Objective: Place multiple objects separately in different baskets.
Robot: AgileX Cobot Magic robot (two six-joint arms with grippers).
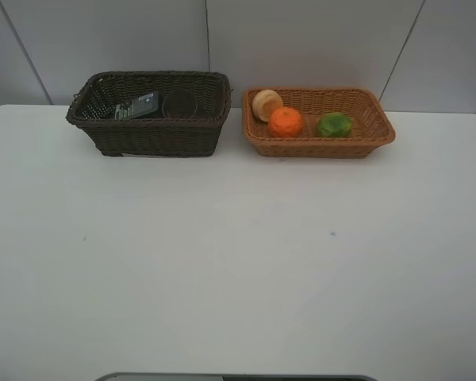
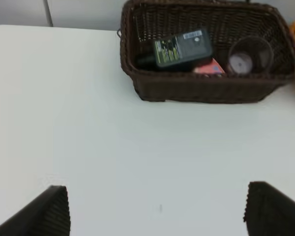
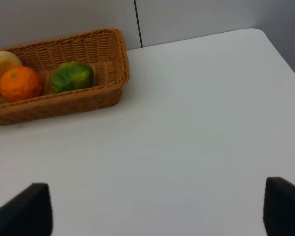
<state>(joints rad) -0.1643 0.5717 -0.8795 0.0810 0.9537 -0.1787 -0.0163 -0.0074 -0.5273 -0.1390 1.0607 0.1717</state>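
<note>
Found the left gripper (image 2: 157,212) released, jaws spread wide, nothing between them, only bare table (image 1: 238,262) beneath. Found the right gripper (image 3: 157,209) likewise slack and wide, grasping nothing. Placed both on the near side, well apart from the baskets.

Looked far and left: saw the dark brown basket (image 2: 196,93) holding the dark green pump bottle (image 2: 182,47) on its side, with the small pink bottle (image 2: 209,68) half hidden just beside and partly under it, and the translucent mauve cup (image 2: 250,55) toward the right end. Could not tell whether the cup stood upright or tilted.

Looked far and right: saw the light tan basket (image 3: 78,101) carrying the orange (image 3: 20,83), the green fruit (image 3: 72,76) to its right, and the pale red-yellow fruit (image 3: 2,63) at the far left corner, touching the orange.

Judged the sorting as good as done, with no object out on the table.

Judged the remaining risks small:
- Could knock a basket askew through a careless sweep of either arm toward the far side.
- Could send the pale fruit, high against the shallow rim, rolling out after any jolt.
- Could shift the pump bottle, propped loosely over the pink one, through a bump to the dark basket.
</note>
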